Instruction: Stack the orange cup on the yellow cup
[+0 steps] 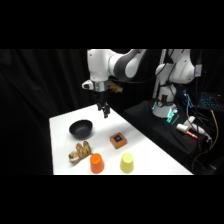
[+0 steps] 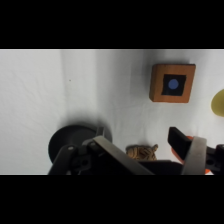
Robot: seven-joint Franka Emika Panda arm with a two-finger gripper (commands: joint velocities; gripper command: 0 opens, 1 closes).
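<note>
The orange cup (image 1: 96,163) stands upside down near the table's front edge. The yellow cup (image 1: 127,162), also upside down, is just to its right with a small gap between them. In the wrist view only the yellow cup's edge (image 2: 218,102) shows at the right border, and the orange cup is mostly hidden behind a finger. My gripper (image 1: 105,111) hangs above the back of the table, beyond the black bowl and far from both cups. Its fingers stand apart with nothing between them (image 2: 150,155).
A black bowl (image 1: 81,128) sits left of centre. A brown square block (image 1: 118,140) with a dark top lies mid-table. A tan lumpy object (image 1: 80,152) rests left of the orange cup. The arm's base (image 1: 167,100) and cables are at the right.
</note>
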